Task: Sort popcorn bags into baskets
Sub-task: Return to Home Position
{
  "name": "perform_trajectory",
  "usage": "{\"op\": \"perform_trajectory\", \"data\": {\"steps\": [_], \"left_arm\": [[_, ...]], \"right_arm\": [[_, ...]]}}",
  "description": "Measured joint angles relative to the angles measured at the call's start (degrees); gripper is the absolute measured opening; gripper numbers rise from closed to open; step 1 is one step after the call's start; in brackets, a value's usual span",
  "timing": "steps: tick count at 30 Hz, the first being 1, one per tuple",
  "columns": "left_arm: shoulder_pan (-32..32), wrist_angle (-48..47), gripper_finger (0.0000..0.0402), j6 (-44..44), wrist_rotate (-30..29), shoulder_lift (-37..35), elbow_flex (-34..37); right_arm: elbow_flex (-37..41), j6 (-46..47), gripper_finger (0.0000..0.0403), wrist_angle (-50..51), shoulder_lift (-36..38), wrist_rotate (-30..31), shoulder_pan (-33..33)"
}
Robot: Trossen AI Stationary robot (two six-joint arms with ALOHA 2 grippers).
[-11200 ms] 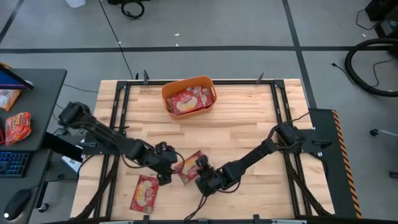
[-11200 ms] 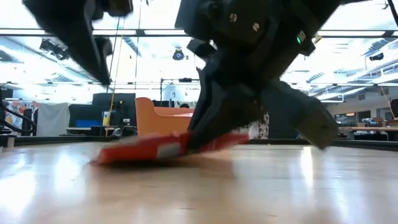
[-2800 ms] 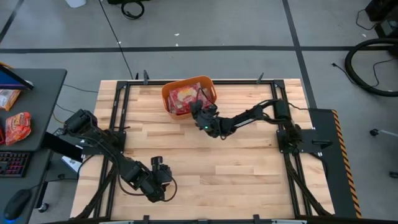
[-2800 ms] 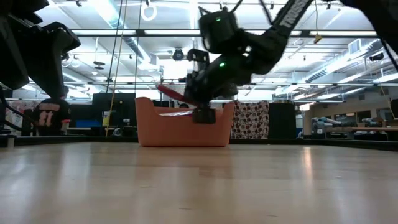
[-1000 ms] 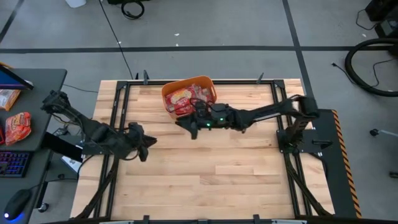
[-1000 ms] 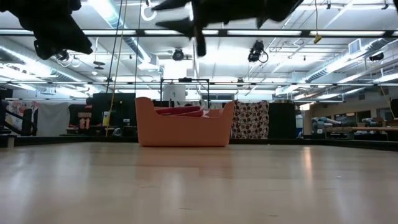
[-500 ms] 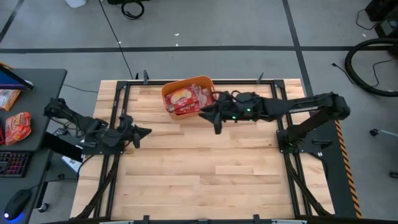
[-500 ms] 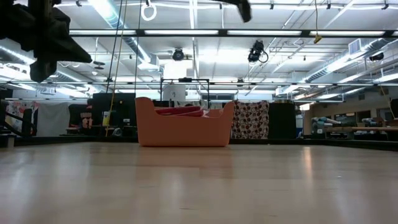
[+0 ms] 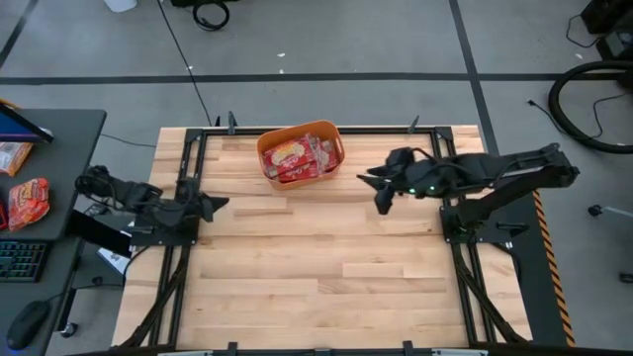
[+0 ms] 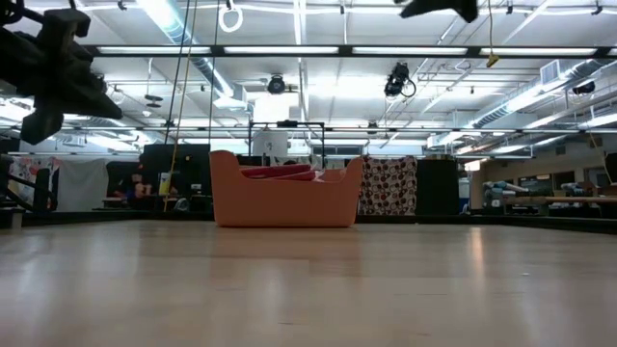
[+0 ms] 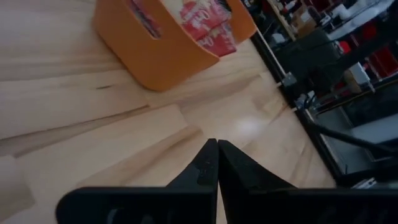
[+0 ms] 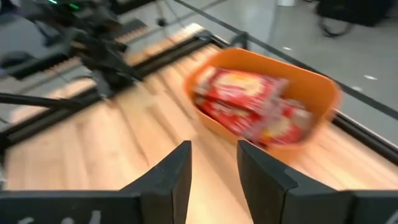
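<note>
The orange basket (image 9: 301,153) stands near the table's far edge, and several red popcorn bags (image 9: 297,156) lie piled inside it. My left gripper (image 9: 220,204) hovers by the table's left rail, shut and empty, pointing toward the basket (image 11: 158,46). My right gripper (image 9: 374,191) hangs high to the right of the basket, open, with nothing between its fingers (image 12: 176,176). In the right wrist view the basket (image 12: 311,87) and its bags (image 12: 249,106) lie ahead of the open fingers. In the low view the basket (image 10: 286,200) rests flat on its bottom.
Black metal rails (image 9: 188,247) frame the wooden table on its left, right and far sides. A side desk at the left carries an orange-red snack packet (image 9: 28,203) and a keyboard (image 9: 20,260). Bare wood (image 9: 316,267) stretches from the basket to the near edge.
My right gripper has drawn back from the basket toward the table's right edge and has risen. My left gripper has pulled back toward the table's left edge. The bags have stayed in the basket.
</note>
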State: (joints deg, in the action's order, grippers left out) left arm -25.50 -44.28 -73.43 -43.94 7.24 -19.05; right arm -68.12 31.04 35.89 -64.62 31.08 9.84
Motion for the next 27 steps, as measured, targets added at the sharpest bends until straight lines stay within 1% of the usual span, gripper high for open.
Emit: {"op": "perform_trajectory", "data": {"steps": [4, 8, 13, 15, 17, 20, 23, 27], "left_arm": [[-0.02, -4.38, 0.0008, -3.47, -0.15, -2.85, 0.0], [-0.02, -8.12, 0.0006, -6.62, -0.43, -5.25, 0.0], [-0.02, -11.62, 0.0004, -9.66, -1.44, -7.02, -0.02], [-0.02, -12.12, 0.0004, -9.98, -2.23, -7.01, -0.02], [-0.02, -12.21, 0.0003, -9.96, -2.66, -7.01, -0.02], [-0.02, -12.18, 0.0003, -9.96, -2.93, -6.99, -0.02], [-0.17, -11.29, 0.0002, -9.94, -2.83, -6.99, 0.1], [-0.17, -3.02, 0.0003, -5.97, -2.25, -6.97, 3.32]], "right_arm": [[0.0, 3.23, 0.0114, 8.09, 2.77, 4.08, 1.16], [0.0, 4.99, 0.0087, 12.99, 5.07, 4.98, 1.49], [0.85, 5.43, 0.0054, 15.09, 7.53, 4.47, 1.47], [3.23, 6.07, 0.0041, 14.9, 9.36, 3.86, 1.47], [6.96, 8.6, 0.0029, 14.34, 11.67, 3.83, 1.47], [14.69, 13.59, 0.0014, 9.97, 15.82, 2.41, 1.47], [23.17, 16.9, 0.0008, 0.22, 19.74, -1.01, 1.47], [33.15, 19.92, 0.0009, -13.56, 22.93, -5.23, 1.47]]}}
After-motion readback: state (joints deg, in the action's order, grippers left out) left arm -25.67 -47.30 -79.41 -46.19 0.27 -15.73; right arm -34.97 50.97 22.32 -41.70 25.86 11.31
